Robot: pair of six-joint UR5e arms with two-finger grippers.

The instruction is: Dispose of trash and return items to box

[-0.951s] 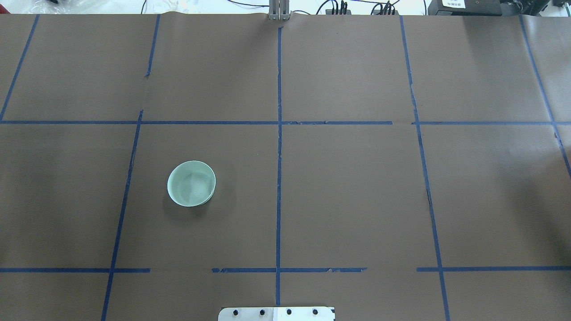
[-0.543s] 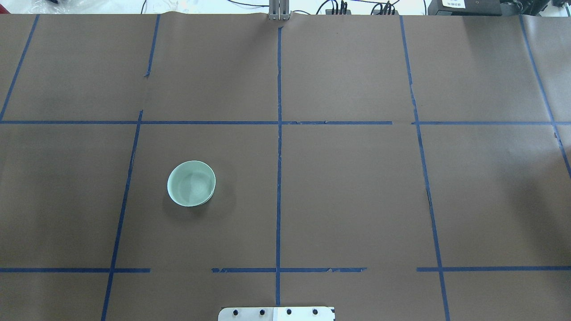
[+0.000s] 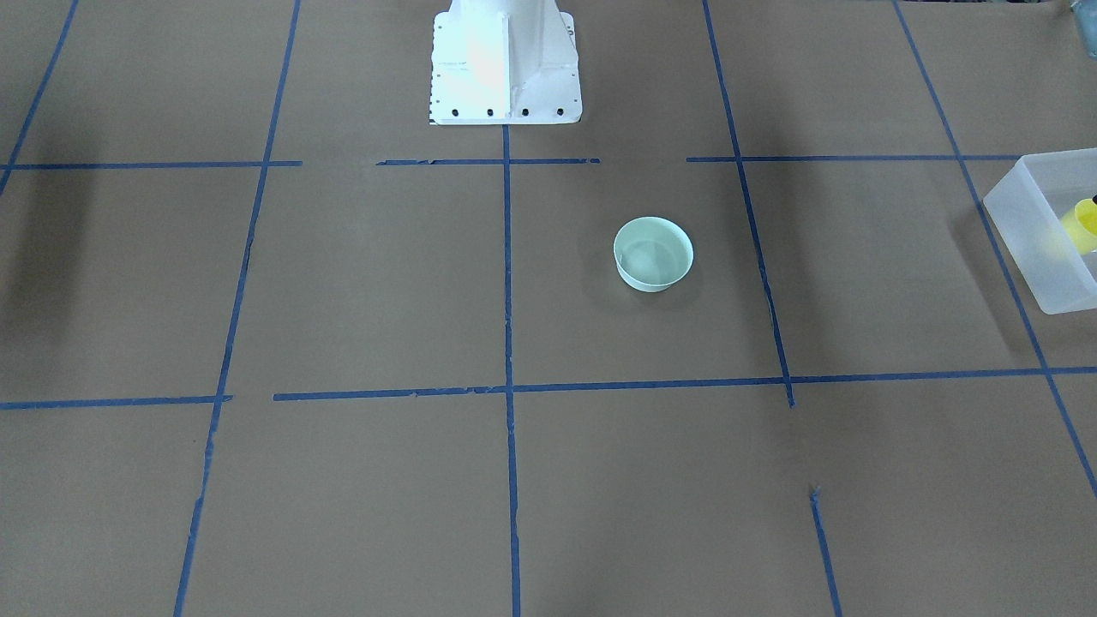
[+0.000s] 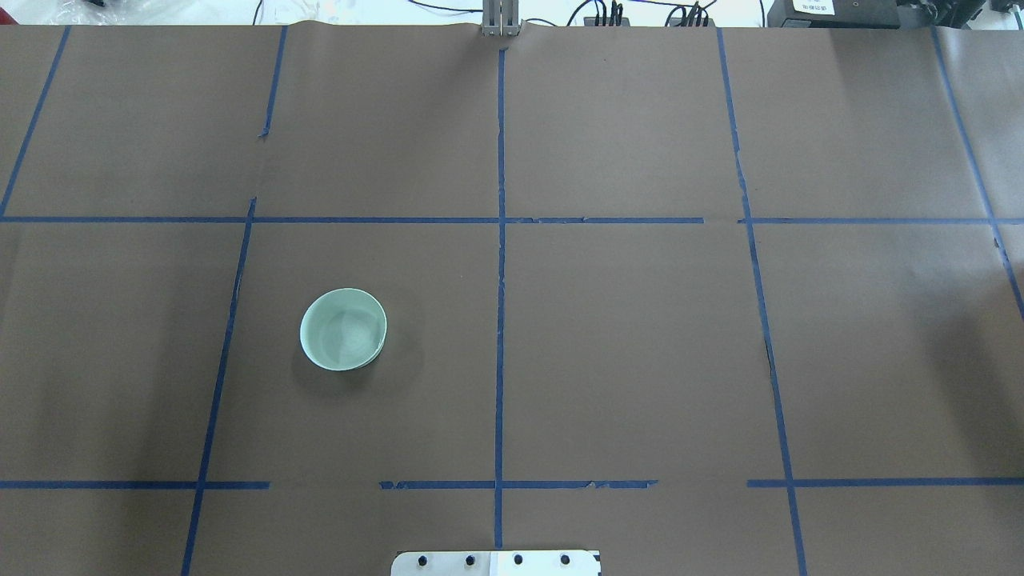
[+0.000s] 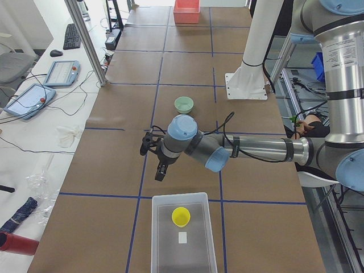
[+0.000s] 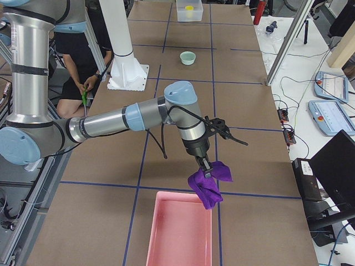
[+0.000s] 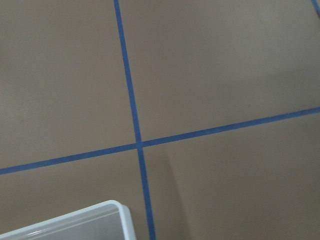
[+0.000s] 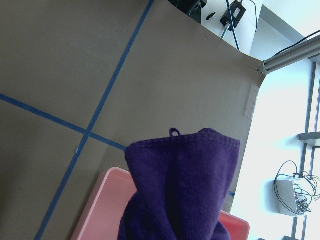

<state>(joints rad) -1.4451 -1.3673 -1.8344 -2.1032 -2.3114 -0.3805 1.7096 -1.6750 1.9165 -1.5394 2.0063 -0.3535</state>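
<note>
Lighting's pretty flat and even, soft stuff from overhead. The brown tabletop (image 4: 640, 360) reads matte and evenly lit. The green bowl (image 4: 343, 329) only gets a faint, fuzzy shadow hugging it in the overhead view. The front-facing cam blows out the white robot base (image 3: 504, 60), and there's a smeary dark patch just beside the box (image 3: 1028, 231). On the right wrist cam the white surface beside the table clips to near white, yet the purple cloth (image 8: 180, 190) knit stays sharp. The left wrist view looks a bit soft.
</note>
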